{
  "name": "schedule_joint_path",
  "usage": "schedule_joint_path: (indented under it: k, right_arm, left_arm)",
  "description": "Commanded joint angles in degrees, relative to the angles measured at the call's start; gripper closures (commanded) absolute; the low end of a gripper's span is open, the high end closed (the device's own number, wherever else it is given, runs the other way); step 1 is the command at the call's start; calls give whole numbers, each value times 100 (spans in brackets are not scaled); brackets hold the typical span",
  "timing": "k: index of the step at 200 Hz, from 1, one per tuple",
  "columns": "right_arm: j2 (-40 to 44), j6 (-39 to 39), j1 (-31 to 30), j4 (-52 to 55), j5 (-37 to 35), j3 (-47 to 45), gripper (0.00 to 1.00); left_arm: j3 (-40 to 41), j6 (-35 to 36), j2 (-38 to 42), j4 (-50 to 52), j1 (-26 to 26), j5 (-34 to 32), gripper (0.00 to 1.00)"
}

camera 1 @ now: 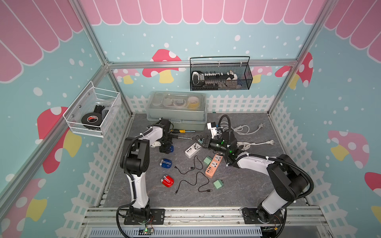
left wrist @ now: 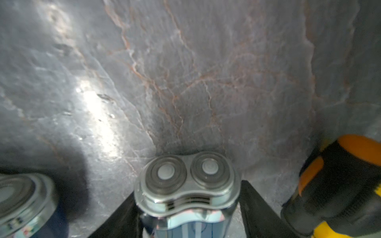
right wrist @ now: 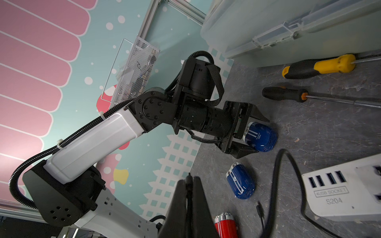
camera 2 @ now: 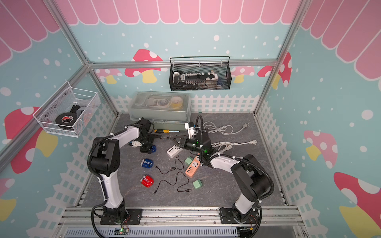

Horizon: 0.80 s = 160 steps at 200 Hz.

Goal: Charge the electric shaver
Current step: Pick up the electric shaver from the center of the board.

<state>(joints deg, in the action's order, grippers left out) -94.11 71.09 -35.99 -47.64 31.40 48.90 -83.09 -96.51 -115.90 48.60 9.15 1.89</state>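
Observation:
A blue electric shaver stands between the fingers of my left gripper, foil heads facing my left wrist camera. One finger lies against its side and the other finger stands off with a gap, so the jaws are open. Both top views show this gripper over the shaver at the left of the mat. My right gripper is shut on the end of a thin black cable. It hovers above the white USB power strip.
A second blue shaver and a red one lie near the front left. Loose black cables, an orange power strip, two green adapters, two screwdrivers and a clear box surround the work area.

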Motion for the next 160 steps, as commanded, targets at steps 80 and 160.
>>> schedule_joint_path:
  k: [80, 160]
  right_arm:
    - [-109, 158, 34, -264, -71, -82, 100]
    - [-142, 194, 44, -296, -99, -98, 100]
  left_arm:
    - [-502, 458, -400, 835, -62, -81, 29]
    - [-511, 409, -685, 1007, -38, -229, 32]
